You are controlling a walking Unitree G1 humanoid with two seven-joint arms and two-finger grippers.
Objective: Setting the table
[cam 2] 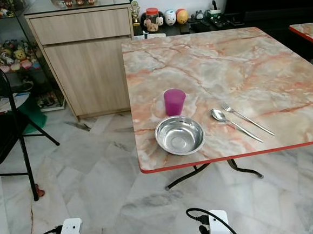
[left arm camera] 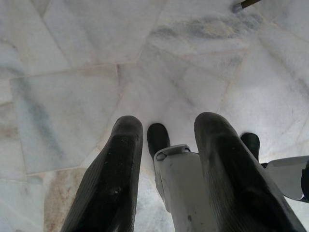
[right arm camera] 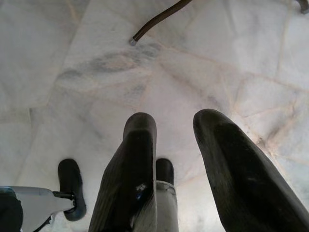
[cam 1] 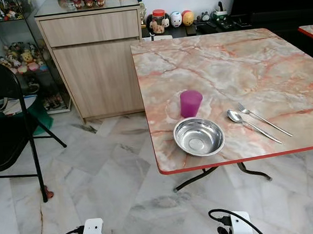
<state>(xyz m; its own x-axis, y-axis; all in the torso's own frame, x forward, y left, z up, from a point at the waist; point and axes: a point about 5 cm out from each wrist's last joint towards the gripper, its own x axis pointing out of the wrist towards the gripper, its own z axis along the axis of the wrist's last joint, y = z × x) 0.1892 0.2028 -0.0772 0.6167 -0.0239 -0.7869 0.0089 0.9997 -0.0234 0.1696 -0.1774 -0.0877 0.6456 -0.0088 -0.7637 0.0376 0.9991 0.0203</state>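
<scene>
While both arms are hanging low near the pale marble-tiled floor (cam 1: 96, 176), the place setting is sitting well ahead of them on the square table with the pink-veined marble-patterned top and red edge (cam 1: 239, 61). No writing or brand can be read anywhere; the jar and small figures on the dark shelf behind the table are too small to make out any labels.

A round shiny steel bowl (cam 1: 199, 136) is lying near the table's front edge, toward its left corner. A magenta plastic cup (cam 1: 190, 103) is standing upright just behind the bowl, apparently not quite touching it. A steel spoon (cam 1: 251, 124) is lying just to the right of the bowl, and a steel fork (cam 1: 264, 119) is lying just beside the spoon on its far side, both angled the same way.

The left gripper (left arm camera: 166, 145) is pointing down at the floor with its two black fingers spread and nothing between them. The right gripper (right arm camera: 176, 140) is likewise hanging over the tiles, fingers parted and empty. Both are well apart from the tableware, below and in front of the table edge.

A light wooden cabinet (cam 1: 95, 62) is standing to the left of the table, and a black folding chair (cam 1: 8, 123) is standing further left
</scene>
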